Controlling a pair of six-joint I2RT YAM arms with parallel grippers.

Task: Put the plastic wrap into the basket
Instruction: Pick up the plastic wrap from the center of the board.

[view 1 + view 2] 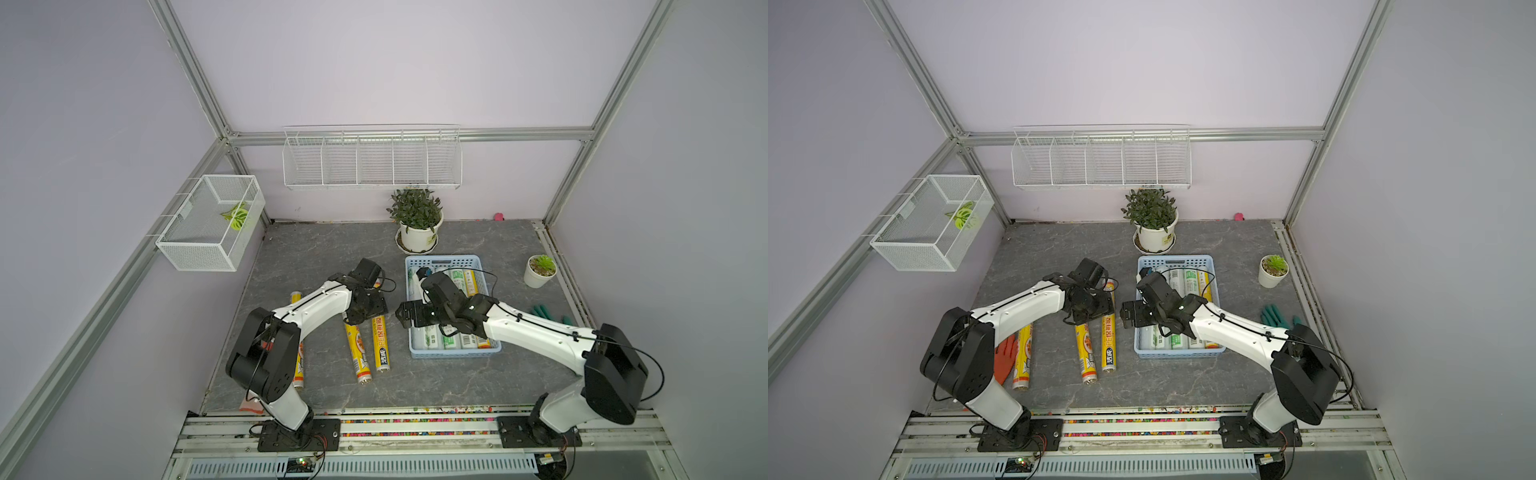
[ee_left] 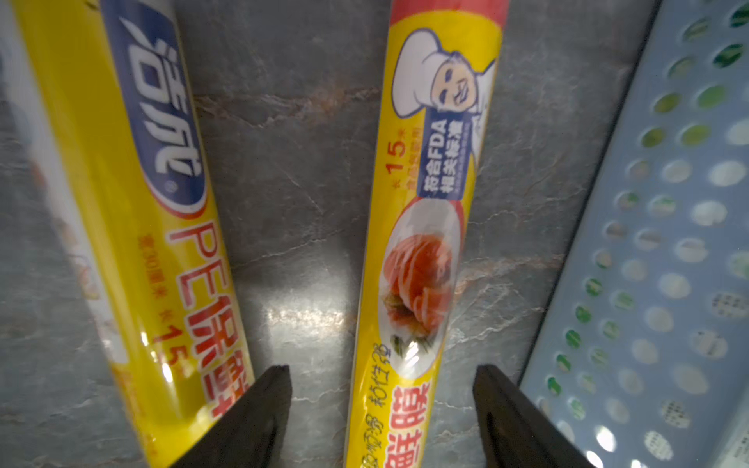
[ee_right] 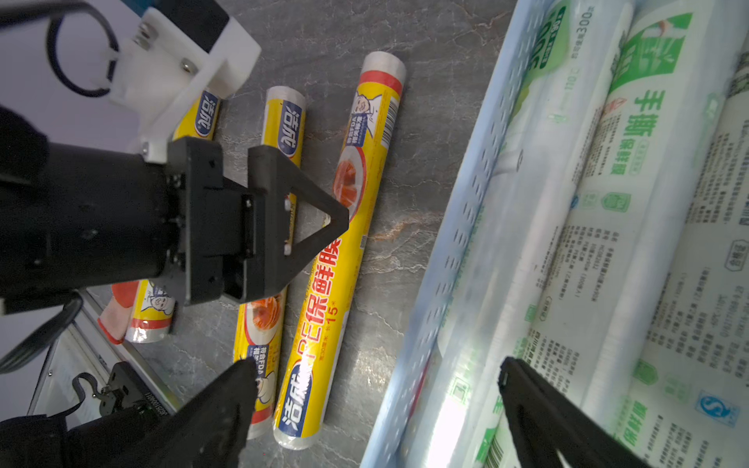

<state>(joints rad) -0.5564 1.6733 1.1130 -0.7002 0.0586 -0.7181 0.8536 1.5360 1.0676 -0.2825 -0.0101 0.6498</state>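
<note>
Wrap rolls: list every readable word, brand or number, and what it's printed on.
"符合FDA相关标准": blue banner on the yellow roll nearest the basket.
"15", "鲜膜": red print, same roll.
"洁成": blue oval on the next yellow roll.
"PE保鲜", "15": red print, same roll.
"手撕": green-label roll in the basket.
"300": another green-label roll there.
Fine print on the green labels: too small to read.

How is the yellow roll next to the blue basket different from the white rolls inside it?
The yellow roll has red writing and a food picture; the white rolls have green labels. The yellow roll lies on the grey table, outside the basket; the white rolls lie side by side inside it. The left gripper straddles the yellow roll, jaws open; nothing grips the white rolls. Both are long, slim rolls lying flat.
</note>
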